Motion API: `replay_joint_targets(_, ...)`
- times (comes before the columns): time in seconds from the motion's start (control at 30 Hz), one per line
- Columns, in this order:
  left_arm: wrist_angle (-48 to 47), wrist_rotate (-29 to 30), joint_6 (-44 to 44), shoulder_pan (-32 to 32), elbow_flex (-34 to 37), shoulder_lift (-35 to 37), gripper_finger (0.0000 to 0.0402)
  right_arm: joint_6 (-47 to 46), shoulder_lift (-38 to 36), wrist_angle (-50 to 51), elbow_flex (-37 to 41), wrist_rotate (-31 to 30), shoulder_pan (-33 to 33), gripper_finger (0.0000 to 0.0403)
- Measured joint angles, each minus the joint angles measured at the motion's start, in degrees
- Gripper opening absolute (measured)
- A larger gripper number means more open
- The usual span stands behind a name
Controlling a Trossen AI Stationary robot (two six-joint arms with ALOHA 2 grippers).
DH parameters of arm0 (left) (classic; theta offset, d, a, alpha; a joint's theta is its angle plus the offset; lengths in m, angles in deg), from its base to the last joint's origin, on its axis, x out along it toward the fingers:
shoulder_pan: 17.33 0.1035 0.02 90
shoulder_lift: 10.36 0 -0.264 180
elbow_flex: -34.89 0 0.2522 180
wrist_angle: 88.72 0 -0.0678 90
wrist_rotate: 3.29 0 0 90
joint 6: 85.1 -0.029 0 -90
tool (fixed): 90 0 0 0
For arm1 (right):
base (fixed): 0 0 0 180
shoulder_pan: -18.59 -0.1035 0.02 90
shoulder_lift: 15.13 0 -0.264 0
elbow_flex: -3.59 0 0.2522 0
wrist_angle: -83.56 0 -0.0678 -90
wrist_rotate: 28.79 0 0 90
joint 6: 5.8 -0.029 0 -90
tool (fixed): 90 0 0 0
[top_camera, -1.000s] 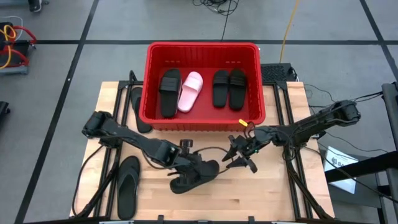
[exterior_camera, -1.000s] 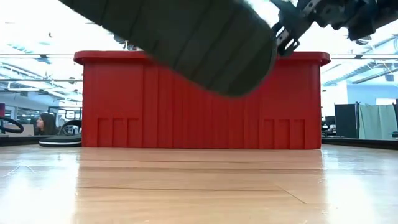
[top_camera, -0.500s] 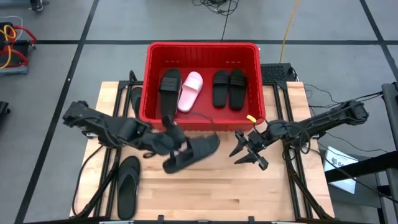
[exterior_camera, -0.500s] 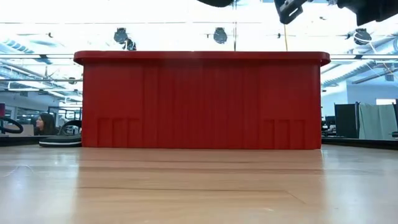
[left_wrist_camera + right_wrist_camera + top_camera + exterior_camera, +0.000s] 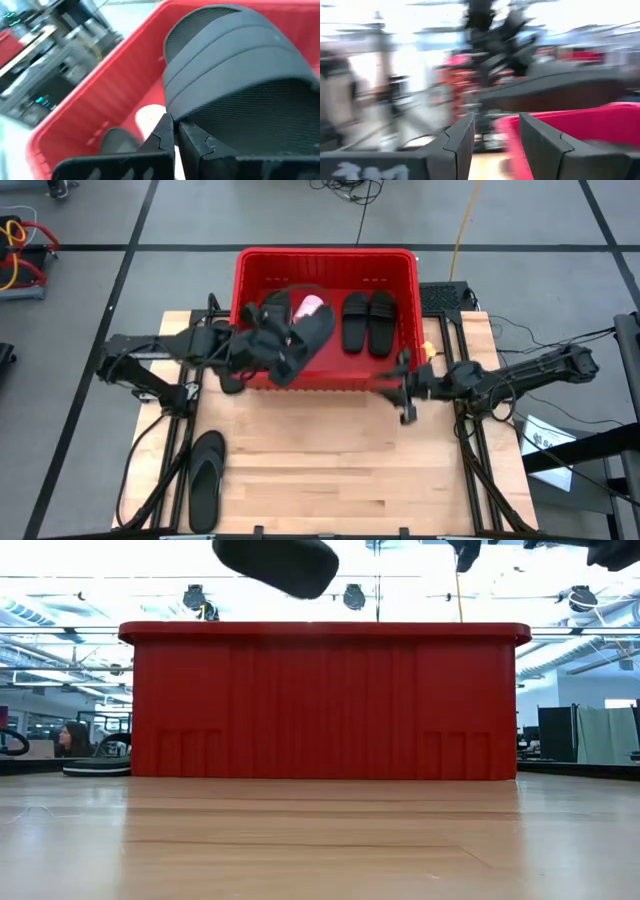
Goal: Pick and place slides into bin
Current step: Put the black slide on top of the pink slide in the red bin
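The red bin (image 5: 404, 300) stands at the table's far middle. In it lie a pink slide (image 5: 311, 304) and two black slides (image 5: 355, 322) (image 5: 382, 320); a further black one (image 5: 272, 307) is partly hidden. My left gripper (image 5: 268, 348) is shut on a black slide (image 5: 308, 338), held above the bin's near left part; its end (image 5: 280, 562) shows above the rim in the low view. My right gripper (image 5: 404, 396) stands open, with nothing between its fingers, by the bin's near right corner. A black flip-flop (image 5: 205, 476) lies flat on the table's near left. My left gripper pinches the black slide at its edge (image 5: 186, 123), beside the wide ribbed strap (image 5: 235, 55), between its two shut fingers (image 5: 162, 134). The fingers come from the table's left, slanting down. The slide is lifted clear, tilted, above the bin's inside.
Another black sandal (image 5: 226, 376) lies on the table against the bin's left wall, partly under my left arm. The bin's near wall (image 5: 325, 705) is tall. Bare wood lies between the bin and the table's near edge. A person (image 5: 72, 738) sits in the room beyond.
My left gripper has risen and gone toward the far edge with the black slide, turning as it went. The slide, which was low over the table's near middle, now hangs over the bin's near left part. My right gripper has risen, tipped up and drawn toward the bin's near right corner.
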Motion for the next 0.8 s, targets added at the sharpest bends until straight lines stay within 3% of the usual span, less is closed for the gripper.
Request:
replay_joint_targets(0.1, 0.00, 0.18, -1.65, 4.92, 0.00, -0.23, 0.0000, 2.13, -1.52, -0.05, 0.00, -4.75, 2.48, 0.0144)
replay_joint_targets(0.43, 0.16, -0.03, -7.85, 18.42, 0.00, -0.53, 0.0000, 2.98, -2.31, -1.76, -2.15, -5.01, 14.11, 0.0144)
replay_joint_targets(0.63, 1.18, -1.40, -7.81, 23.55, 0.01, -1.66, 0.0000, 3.00, -2.31, 8.42, -9.31, -4.97, 20.08, 0.0144)
replay_joint_targets(0.8, 4.97, -6.79, -8.10, 26.22, 0.09, -3.36, 0.0000, 3.02, -2.27, 19.28, -14.56, -4.91, 25.75, 0.0144)
